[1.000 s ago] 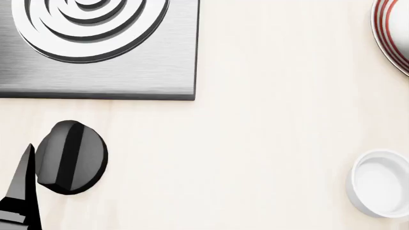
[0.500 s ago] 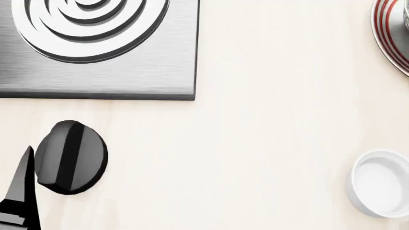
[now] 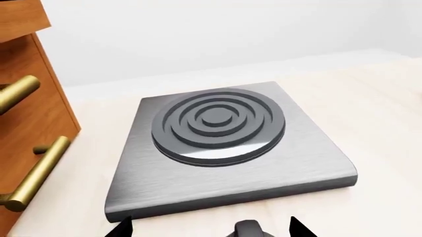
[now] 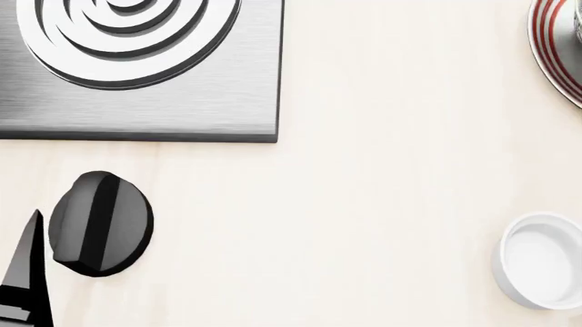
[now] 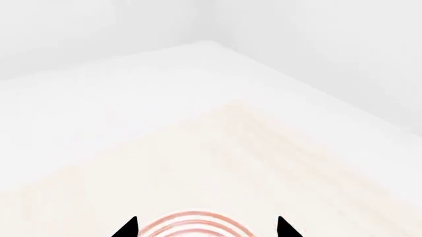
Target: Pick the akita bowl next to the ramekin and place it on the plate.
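I see the pale bench [image 4: 382, 170] carrying the steel burner slab [image 4: 136, 68] at far left. The plate [image 4: 550, 48] sits cut off at the far right edge, the ramekin [image 4: 543, 261] nearer on that side. The akita bowl isn't clearly visible. My right hand [image 5: 205, 229] is spread apart above the plate; left hand [image 3: 209, 229] is spread too, near the black knob [image 4: 98, 223].
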Controlling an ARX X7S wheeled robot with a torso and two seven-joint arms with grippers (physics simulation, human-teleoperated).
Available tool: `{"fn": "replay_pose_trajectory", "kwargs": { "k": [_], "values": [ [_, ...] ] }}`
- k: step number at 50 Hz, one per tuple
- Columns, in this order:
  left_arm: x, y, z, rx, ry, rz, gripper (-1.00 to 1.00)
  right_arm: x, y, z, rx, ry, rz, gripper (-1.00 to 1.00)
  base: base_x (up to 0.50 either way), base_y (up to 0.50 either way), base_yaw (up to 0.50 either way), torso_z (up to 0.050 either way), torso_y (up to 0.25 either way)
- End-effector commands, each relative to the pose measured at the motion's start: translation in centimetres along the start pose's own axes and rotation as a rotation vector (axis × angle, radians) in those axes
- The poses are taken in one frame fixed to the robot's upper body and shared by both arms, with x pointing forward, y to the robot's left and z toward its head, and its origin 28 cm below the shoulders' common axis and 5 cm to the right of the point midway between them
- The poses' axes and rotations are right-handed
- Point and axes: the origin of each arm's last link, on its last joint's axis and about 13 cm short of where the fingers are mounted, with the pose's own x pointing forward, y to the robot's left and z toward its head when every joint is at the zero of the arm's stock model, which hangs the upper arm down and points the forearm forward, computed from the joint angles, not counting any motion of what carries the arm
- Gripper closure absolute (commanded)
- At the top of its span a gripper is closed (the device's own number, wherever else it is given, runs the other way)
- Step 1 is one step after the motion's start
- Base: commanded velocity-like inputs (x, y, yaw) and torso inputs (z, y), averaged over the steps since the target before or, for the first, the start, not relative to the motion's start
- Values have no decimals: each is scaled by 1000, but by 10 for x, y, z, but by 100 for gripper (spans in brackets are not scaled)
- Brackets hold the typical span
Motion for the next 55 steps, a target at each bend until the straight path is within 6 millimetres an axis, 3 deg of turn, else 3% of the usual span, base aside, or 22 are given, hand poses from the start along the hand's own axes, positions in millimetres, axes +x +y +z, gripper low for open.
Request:
{"fn": "replay_pose_trajectory", "kwargs": {
  "k": [1,21,55],
  "values": [
    [0,0,1,-3,-2,3,-100,-21,-6,-4,-131,-162,-12,-100,0,0,0,0,0],
    [0,1,2,-3,-5,5,-100,-65,-16,-23,-238,-338,39,-100,0,0,0,0,0],
    [-3,-1,-1,-6,0,2,-100,-135,-36,-88,-366,-500,135,-100,0,0,0,0,0]
  ]
}}
